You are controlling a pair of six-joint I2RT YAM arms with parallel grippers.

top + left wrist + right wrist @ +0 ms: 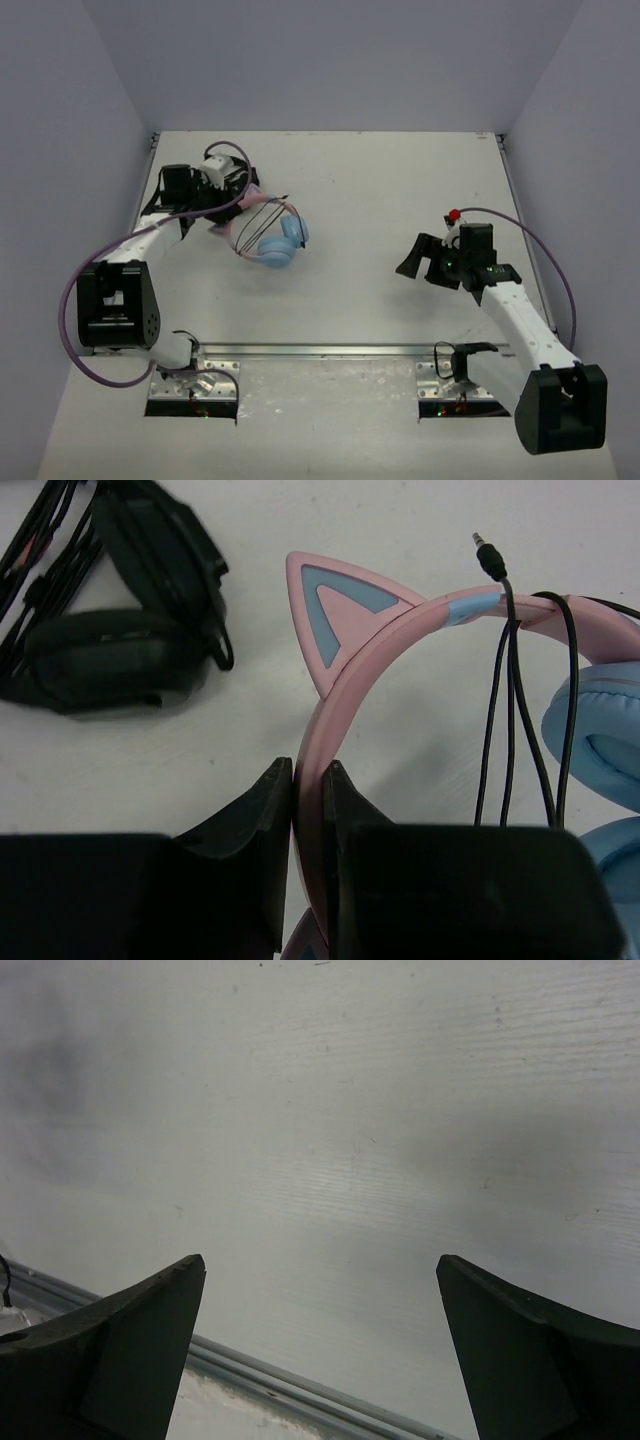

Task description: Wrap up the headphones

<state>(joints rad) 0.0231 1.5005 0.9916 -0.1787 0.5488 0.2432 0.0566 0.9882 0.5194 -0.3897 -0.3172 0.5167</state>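
- Above the far-left part of the white tabletop (400,180) hang the over-ear headphones (280,245), which have light-blue round cups, a thin pink headband with cat ears and a long thin black cable. They are near the left wall, with the cups on the side toward the table's middle.
- Seen from the left wrist, the left gripper (308,780) has both black fingers pressed against the pink headband (400,630), one on each side. It pinches the band just below a pink-and-blue cat ear (335,610).
- Several strands of the black cable (510,680) hang over the band next to the blue cups (the metal jack plug (487,555) pokes up free above it).
- An all-black pair of headphones (110,650) rests on the table close by, not touching the pink band, so that corner is crowded.
- Right of centre, the right gripper (418,258) is well apart from the headphones, fingers spread wide above the tabletop with nothing held.
- Between the blue cups and the right gripper stretches a broad run of white surface, and it carries on toward the far edge.
- A metal rail (320,350) crosses the near edge between the arm bases.
- Pale lilac-grey walls (330,60) close off the left, far and right sides.
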